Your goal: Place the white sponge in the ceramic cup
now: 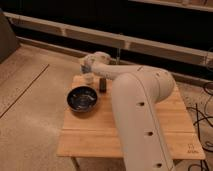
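Arm (pixel 142 115) fills lower right; gripper (pixel 87 65) sits upper centre, just above ceramic cup (pixel 88 78) in frame; spread or closed, cannot tell.

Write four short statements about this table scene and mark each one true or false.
1. The ceramic cup stands on the wooden table. True.
2. The dark bowl is smaller than the ceramic cup. False: the bowl is far wider.
3. The tool is close to the ceramic cup, at the table's far end. True.
4. The small black block lies inside the dark bowl. False: it stands upright on the table, beside the cup.
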Controlling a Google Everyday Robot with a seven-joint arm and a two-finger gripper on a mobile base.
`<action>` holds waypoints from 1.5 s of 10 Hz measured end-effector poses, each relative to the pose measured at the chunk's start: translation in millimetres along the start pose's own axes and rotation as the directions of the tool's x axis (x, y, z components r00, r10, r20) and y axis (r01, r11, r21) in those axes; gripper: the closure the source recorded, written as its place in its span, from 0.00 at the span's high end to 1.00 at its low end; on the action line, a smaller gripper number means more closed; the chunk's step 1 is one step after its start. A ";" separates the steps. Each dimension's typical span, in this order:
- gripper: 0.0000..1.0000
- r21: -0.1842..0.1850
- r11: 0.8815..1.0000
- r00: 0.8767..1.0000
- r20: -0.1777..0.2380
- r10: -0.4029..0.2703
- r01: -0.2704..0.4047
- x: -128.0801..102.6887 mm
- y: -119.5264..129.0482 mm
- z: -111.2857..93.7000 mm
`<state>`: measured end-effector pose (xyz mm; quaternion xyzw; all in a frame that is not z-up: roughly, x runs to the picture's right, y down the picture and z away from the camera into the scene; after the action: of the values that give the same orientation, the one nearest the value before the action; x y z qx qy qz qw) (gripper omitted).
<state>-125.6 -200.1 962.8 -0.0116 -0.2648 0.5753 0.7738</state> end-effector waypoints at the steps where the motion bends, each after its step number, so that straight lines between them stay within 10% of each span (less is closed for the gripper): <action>1: 0.00 0.000 1.000 1.000 0.000 0.001 -0.001 0.2 -0.8 0.6; 4: 0.00 0.003 1.000 1.000 -0.001 0.001 -0.001 0.4 -3.4 1.1; 11: 0.59 -0.003 1.000 1.000 -0.016 -0.008 0.008 2.1 1.9 -2.3; 15: 0.62 -0.001 1.000 1.000 -0.019 -0.006 0.006 0.1 1.0 -3.6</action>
<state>-124.9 -198.6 959.5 -0.0165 -0.2577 0.5727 0.7780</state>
